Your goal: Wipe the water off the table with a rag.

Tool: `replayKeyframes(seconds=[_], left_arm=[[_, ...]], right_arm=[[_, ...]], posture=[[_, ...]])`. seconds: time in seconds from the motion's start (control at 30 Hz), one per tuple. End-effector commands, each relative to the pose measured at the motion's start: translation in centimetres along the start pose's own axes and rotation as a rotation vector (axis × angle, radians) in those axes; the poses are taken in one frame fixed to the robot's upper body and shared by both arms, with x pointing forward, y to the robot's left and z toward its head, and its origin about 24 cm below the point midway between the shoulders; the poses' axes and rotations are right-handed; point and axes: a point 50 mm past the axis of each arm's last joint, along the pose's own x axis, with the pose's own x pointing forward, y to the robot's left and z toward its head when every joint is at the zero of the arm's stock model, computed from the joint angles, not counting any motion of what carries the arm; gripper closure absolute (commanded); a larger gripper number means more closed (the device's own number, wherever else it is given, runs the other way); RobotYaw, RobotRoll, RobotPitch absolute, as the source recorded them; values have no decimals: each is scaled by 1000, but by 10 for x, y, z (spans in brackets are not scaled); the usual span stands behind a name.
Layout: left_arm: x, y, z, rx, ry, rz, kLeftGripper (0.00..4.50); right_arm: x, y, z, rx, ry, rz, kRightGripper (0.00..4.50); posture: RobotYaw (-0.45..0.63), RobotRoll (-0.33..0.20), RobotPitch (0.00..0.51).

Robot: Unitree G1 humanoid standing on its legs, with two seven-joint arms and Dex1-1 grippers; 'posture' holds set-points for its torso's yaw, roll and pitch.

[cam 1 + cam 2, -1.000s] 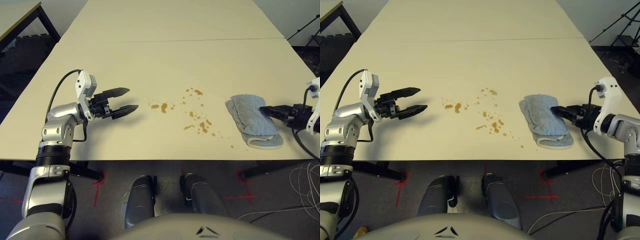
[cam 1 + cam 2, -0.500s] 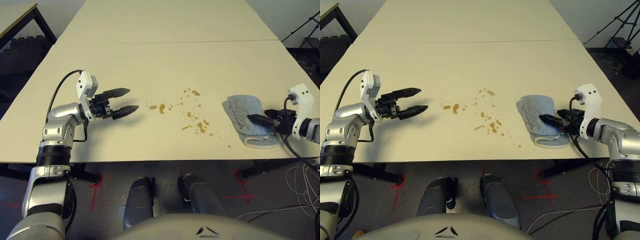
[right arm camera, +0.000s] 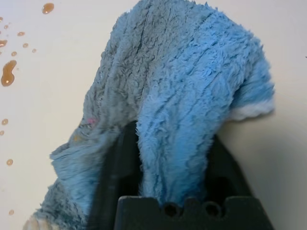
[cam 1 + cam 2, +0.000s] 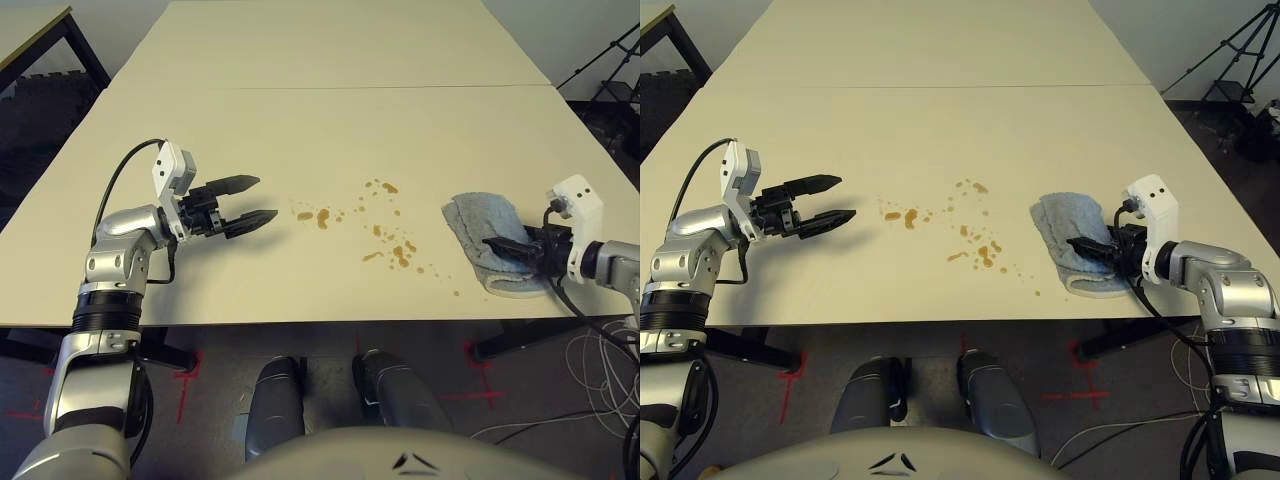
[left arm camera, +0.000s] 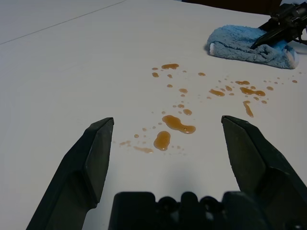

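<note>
The water (image 4: pixel 392 243) lies as small amber drops and smears on the pale table (image 4: pixel 330 130), near its front edge. A blue fluffy rag (image 4: pixel 478 222) lies crumpled to the right of the drops. My right gripper (image 4: pixel 1081 245) reaches into it from the right, closing on a raised fold of the rag (image 3: pixel 192 72), with one black finger (image 3: pixel 115 172) on each side of the fold. My left gripper (image 4: pixel 262 198) hovers open over the table left of the drops, pointing toward them, its fingers (image 5: pixel 93 148) wide apart around nothing.
A thin seam (image 4: pixel 300 88) crosses the table farther back. A separate dark-edged table (image 4: pixel 30 30) stands at the far left corner. A black tripod (image 4: pixel 1240 40) stands beyond the right edge, and cables (image 4: pixel 600 360) lie on the floor below.
My right gripper has slid further over the rag toward the drops and half closed from wide open around a fold of it. The camera has shifted; the left arm has stayed still.
</note>
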Motion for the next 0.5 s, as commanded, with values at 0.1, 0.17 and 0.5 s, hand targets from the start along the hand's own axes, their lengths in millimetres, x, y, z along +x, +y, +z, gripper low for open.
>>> replayKeyframes(seconds=[0.1,0.17,0.5], left_arm=[[-2,1,-3,1,27,8,0],[-3,1,-4,-1,29,9,0],[-18,3,-8,-11,61,23,0]], right_arm=[[8,0,-8,101,-7,-25,4245],[9,0,0,138,-62,-42,4270],[30,19,41,269,-260,-55,4285]], posture=[[-199,0,135],[-199,0,135],[-187,0,132]])
